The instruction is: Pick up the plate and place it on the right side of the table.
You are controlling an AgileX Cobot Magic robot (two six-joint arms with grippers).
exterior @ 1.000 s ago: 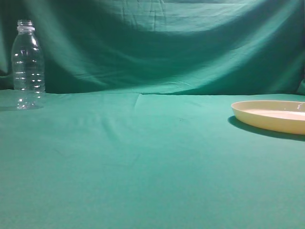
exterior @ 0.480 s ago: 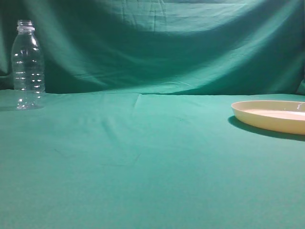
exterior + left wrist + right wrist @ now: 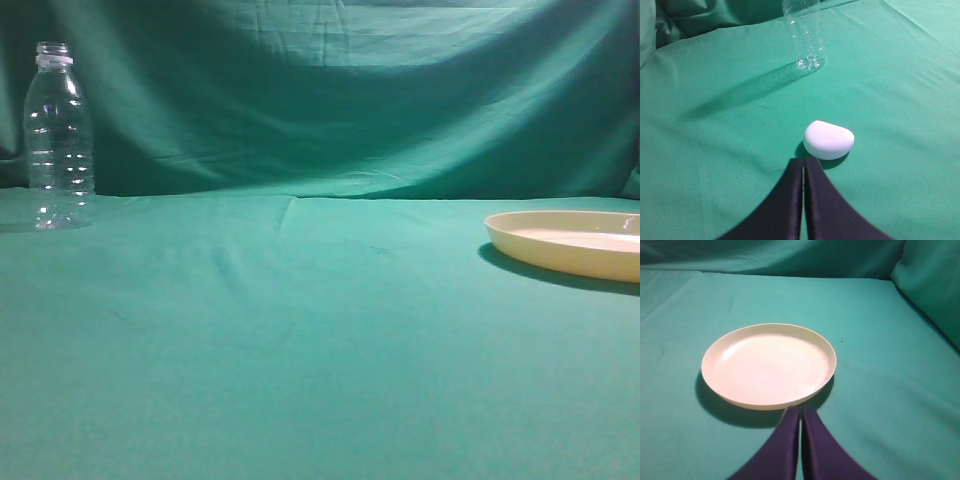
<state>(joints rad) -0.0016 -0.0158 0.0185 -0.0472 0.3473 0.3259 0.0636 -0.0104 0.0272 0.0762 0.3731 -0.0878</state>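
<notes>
Low exterior view along the table (image 3: pixel 300 340); both wrist views slanting down, right sharing the plate (image 3: pixel 769 364).
</notes>
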